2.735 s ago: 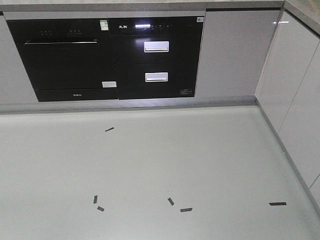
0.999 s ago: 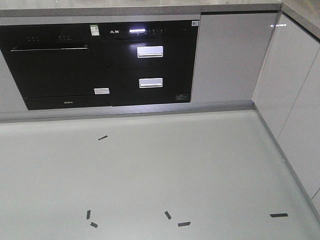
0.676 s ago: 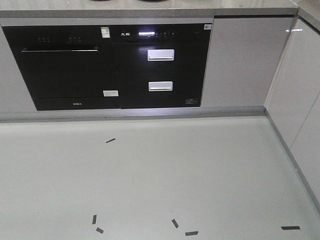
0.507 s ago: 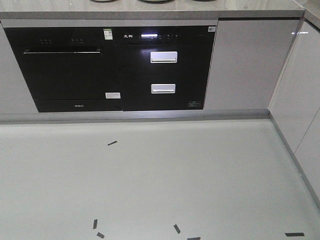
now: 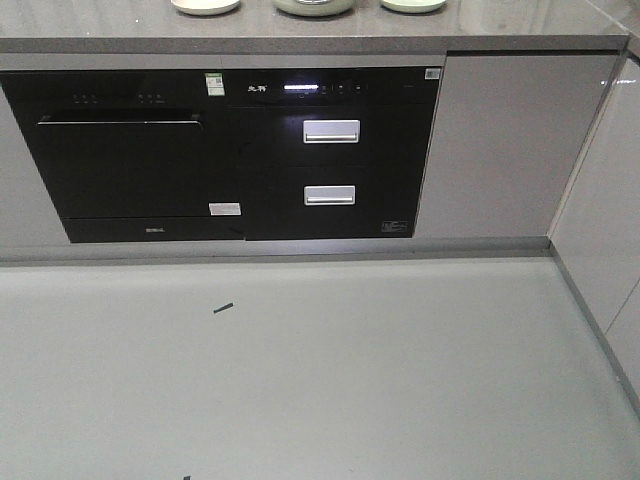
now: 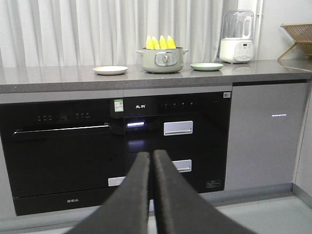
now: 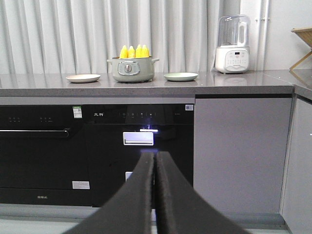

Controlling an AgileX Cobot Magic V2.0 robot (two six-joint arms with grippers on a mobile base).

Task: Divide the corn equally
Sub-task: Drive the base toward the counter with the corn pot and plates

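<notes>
the grey countertop (image 6: 58, 78) bears a cream plate (image 6: 110, 70), a pot (image 6: 162, 60), a green plate (image 6: 206, 66) and a white blender (image 6: 237, 36).

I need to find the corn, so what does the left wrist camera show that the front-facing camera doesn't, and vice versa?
Only the left wrist view shows the corn standing in the pot, the curtain, a white blender and the left gripper, shut. Only the front-facing view shows the black tape mark on the floor. Both share the counter, the black appliances, the pot, the cream plate and the green plate, though the front view catches only the dishes' lower edges.
</notes>
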